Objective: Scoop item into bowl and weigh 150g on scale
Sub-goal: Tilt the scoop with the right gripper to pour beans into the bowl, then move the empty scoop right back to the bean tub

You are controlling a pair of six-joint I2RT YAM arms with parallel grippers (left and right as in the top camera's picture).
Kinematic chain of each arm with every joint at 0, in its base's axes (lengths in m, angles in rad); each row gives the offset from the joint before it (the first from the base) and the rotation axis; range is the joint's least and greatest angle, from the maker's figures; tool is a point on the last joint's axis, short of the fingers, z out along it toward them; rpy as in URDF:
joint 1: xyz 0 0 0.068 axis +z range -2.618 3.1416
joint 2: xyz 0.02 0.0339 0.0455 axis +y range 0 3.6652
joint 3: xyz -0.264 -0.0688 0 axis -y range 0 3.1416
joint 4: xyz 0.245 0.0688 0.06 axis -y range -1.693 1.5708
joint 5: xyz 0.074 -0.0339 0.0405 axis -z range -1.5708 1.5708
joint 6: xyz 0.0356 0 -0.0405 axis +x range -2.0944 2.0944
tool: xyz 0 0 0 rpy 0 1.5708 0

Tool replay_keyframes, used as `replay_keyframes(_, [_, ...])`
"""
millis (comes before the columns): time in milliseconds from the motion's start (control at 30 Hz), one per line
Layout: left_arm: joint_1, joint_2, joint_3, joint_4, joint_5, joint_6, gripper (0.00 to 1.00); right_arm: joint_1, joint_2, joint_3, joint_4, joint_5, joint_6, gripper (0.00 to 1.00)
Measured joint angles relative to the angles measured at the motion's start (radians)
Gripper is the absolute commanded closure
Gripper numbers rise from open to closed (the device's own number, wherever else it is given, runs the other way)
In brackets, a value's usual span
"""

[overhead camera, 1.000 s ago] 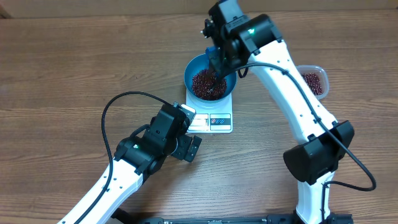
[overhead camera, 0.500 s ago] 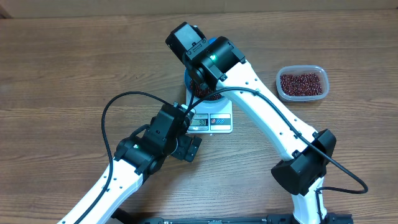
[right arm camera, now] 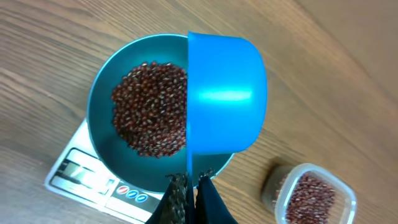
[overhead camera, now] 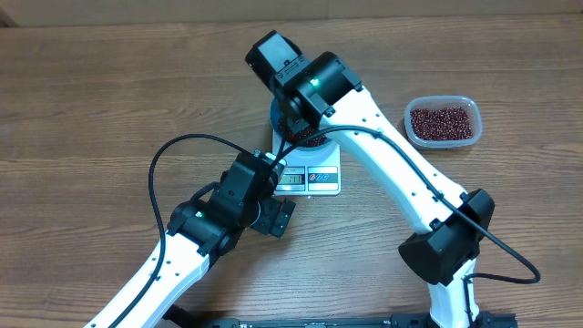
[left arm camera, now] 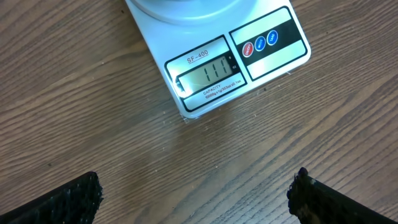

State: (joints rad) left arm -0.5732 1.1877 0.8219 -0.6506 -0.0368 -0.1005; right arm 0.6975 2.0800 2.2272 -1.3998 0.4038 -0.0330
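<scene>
Overhead: the right arm (overhead camera: 392, 137) reaches over the scale (overhead camera: 314, 179); the bean tub (overhead camera: 444, 123) sits right of it, nearer that arm. Left wrist: left hand (left arm camera: 196, 199) spread, empty; the display (left arm camera: 208, 73) reads 111. Right wrist: right hand (right arm camera: 191, 186) pinches the scoop (right arm camera: 224, 93) handle, cup tipped over the bowl (right arm camera: 99, 93) of beans (right arm camera: 149, 106).

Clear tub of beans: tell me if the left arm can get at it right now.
Probably not directly. The right arm lies across the way from the left arm to the tub, and the scale and bowl sit there too.
</scene>
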Motion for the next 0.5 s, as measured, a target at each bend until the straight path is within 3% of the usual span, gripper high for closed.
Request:
replay_keyframes(233, [0.0, 0.0, 0.0, 0.0, 0.0, 0.0, 0.01, -0.169, -0.096, 0.0, 0.0, -0.209, 0.0, 0.96])
replay_keyframes(500, [0.0, 0.0, 0.0, 0.0, 0.0, 0.0, 0.0, -0.5, -0.21, 0.013, -0.116, -0.375, 0.0, 0.96])
